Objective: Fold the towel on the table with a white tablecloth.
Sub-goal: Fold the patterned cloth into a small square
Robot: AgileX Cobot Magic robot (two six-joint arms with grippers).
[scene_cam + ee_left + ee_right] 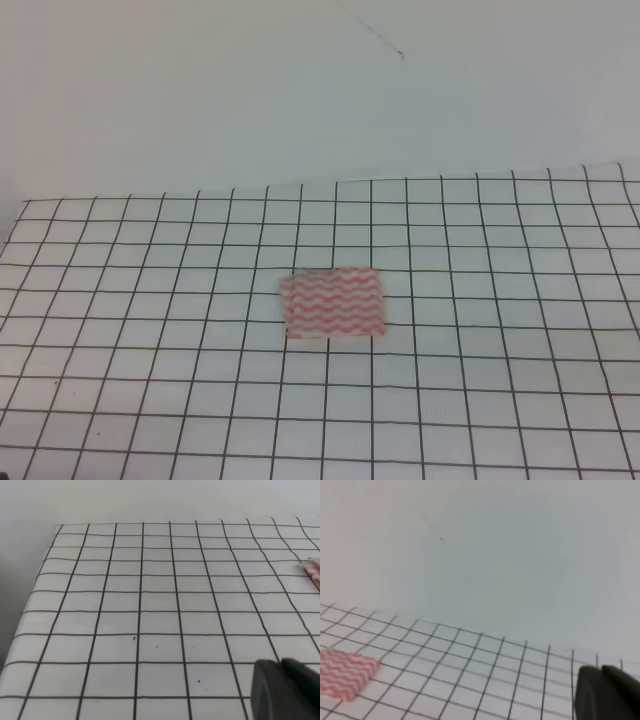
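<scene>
Pink-striped towel (333, 303) flat, compact on table (150, 380), untouched; finger state unreadable both sides. Next: reach in, pinch an edge.

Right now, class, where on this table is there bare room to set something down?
Nearly everywhere: the table with a white tablecloth lies bare left, right, behind and in front of the towel. Only that central patch is taken.

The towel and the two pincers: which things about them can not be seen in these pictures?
- Towel: how many layers it has is too blurred in the exterior high view; the left wrist view cuts it at the right edge, the right wrist view at the left edge.
- Left pincer: only a dark corner shows; the frame edge hides the jaws.
- Right pincer: the same, bottom right.
- Both arms: absent from the exterior high view.
</scene>
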